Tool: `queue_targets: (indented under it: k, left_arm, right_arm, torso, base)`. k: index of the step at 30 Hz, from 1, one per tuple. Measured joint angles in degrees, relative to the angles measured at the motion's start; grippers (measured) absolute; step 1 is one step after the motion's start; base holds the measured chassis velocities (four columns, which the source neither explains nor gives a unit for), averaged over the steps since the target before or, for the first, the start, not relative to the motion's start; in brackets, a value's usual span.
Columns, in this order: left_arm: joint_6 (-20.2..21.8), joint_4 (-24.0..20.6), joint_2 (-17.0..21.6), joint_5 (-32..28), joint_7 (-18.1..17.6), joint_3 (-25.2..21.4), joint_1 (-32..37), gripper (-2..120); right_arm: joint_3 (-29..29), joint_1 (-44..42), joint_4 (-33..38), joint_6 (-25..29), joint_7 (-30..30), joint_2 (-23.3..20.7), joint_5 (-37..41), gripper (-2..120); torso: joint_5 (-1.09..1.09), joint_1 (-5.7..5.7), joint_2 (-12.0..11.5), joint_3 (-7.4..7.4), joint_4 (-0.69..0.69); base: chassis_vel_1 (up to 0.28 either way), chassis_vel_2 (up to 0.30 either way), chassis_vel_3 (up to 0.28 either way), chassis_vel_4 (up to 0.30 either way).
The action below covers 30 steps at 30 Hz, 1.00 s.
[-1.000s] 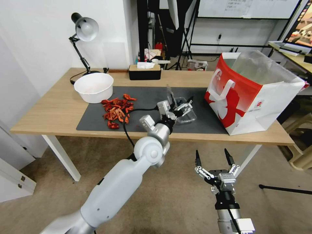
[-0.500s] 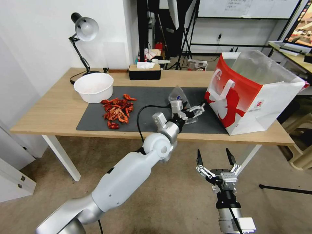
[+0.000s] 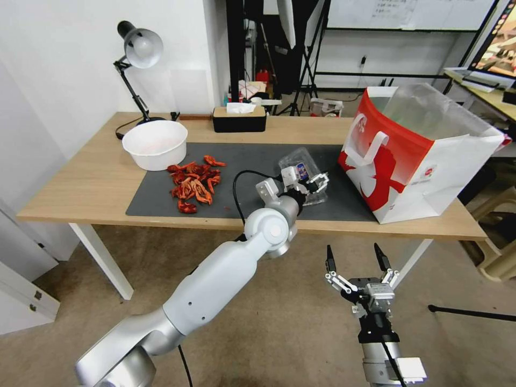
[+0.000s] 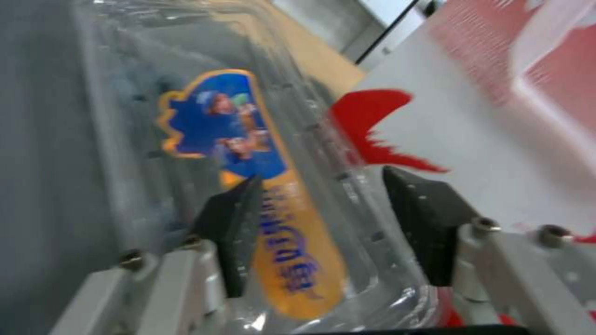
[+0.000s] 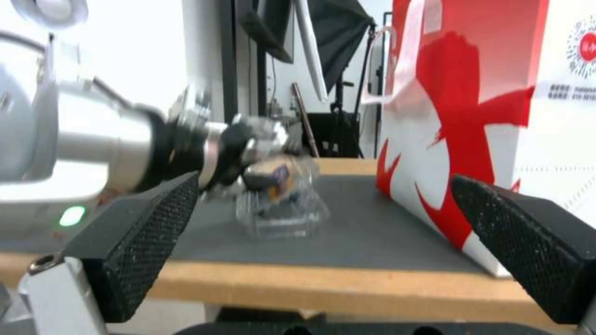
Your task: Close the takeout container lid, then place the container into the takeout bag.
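Lid (image 3: 297,164) could spring back up if the closing left gripper (image 3: 312,183) slips off it (right gripper (image 3: 356,257) idle, open).

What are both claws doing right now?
Left claw: closing, pressing the clear labelled plastic takeout container lid down, gripping nothing.
Right claw: open, empty, low in front of the wooden table.

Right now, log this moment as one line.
left gripper: closing, pressing takeout container lid down | container: on mat | takeout bag: beside it | right gripper: open, parked low
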Motion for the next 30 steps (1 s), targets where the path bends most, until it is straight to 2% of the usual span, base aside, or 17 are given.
queue_targets:
  k: [2,3,5,6,8,10,13,14,15,18,19,23,27,30]
  left_arm:
    - [2.1,-0.3,0.4,1.1,-1.5,0.2,-0.3,38]
    - [2.1,-0.3,0.4,1.1,-1.5,0.2,-0.3,38]
    - [3.5,-0.4,0.5,1.7,-2.8,0.6,-0.6,28]
    - [3.5,-0.4,0.5,1.7,-2.8,0.6,-0.6,28]
    - [4.1,-0.3,0.5,1.9,-3.4,0.9,-0.9,19]
    - [4.2,-0.2,0.5,2.0,-3.6,0.9,-1.0,17]
    - [4.2,-0.1,0.6,2.1,-3.7,1.0,-1.4,1]
    - [4.2,0.0,0.7,2.1,-3.7,1.0,-1.5,0]
    - [4.2,0.0,0.7,2.1,-3.7,1.0,-1.5,0]
    - [4.2,0.3,0.9,2.0,-3.7,1.2,-1.7,0]
    - [4.2,0.3,0.9,2.0,-3.7,1.2,-1.7,0]
    - [4.0,1.0,0.6,1.8,-3.5,2.2,-2.4,0]
    - [3.7,2.3,-0.4,1.2,-2.6,3.9,-3.7,0]
    - [3.6,2.6,-0.4,0.8,-2.3,4.3,-4.0,0]
  right_arm:
    - [1.4,1.0,1.0,-1.3,-2.0,-1.0,4.0,100]
    - [1.4,1.0,1.0,-1.3,-2.0,-1.0,4.0,100]
    - [2.8,2.1,2.4,-3.8,-3.9,-2.3,10.0,100]
    - [2.8,2.1,2.4,-3.8,-3.9,-2.3,10.0,100]
    - [4.0,3.8,4.0,-7.0,-4.5,-4.1,16.6,100]
    - [4.3,4.3,4.3,-8.0,-4.5,-4.7,18.6,100]
    - [4.9,8.1,6.4,-14.7,-2.6,-8.9,33.9,100]
    - [5.0,9.3,6.8,-16.5,-1.6,-10.0,38.5,100]
    - [5.0,9.3,6.8,-16.5,-1.6,-10.0,38.5,100]
    - [4.6,15.4,6.3,-23.3,3.0,-13.9,55.5,100]
    - [4.6,15.4,6.3,-23.3,3.0,-13.9,55.5,100]
    - [4.0,21.2,3.7,-28.9,7.9,-16.1,64.0,100]
    - [4.1,23.1,3.1,-33.1,11.2,-16.6,66.1,100]
    - [3.5,25.4,2.4,-35.5,14.1,-17.0,66.7,100]
  torso:
    - [0.01,0.0,0.0,0.0,0.0]
    - [0.01,0.0,0.0,0.0,0.0]
    - [0.01,0.0,0.0,0.0,0.0]
    - [0.01,0.0,0.0,0.0,0.0]
    - [0.01,0.0,0.0,0.0,-0.01]
    - [0.0,0.0,0.0,0.0,0.0]
    - [0.0,0.0,0.0,0.0,0.0]
    - [0.01,0.0,0.0,0.0,-0.01]
    - [0.01,0.0,0.0,0.0,-0.01]
    - [0.01,0.0,0.0,0.01,0.01]
    - [0.01,0.0,0.0,0.01,0.01]
    - [0.02,0.0,0.0,0.01,0.02]
    - [0.0,0.0,0.0,0.01,-0.05]
    - [0.01,-0.01,0.0,0.01,-0.03]
  base:
    - [0.0,0.0,0.0,0.0]
    - [0.0,0.0,0.0,0.0]
    - [0.0,0.0,0.0,0.0]
    - [0.0,0.0,0.0,0.0]
    - [0.0,0.0,0.0,0.0]
    - [0.0,0.0,0.0,0.0]
    - [0.0,0.0,0.0,0.0]
    - [0.0,0.0,0.0,0.0]
    - [0.0,0.0,0.0,0.0]
    - [0.0,0.0,0.0,0.0]
    - [0.0,0.0,0.0,0.0]
    - [0.0,0.0,0.0,0.0]
    - [0.0,0.0,0.0,0.0]
    - [0.0,0.0,0.0,0.0]
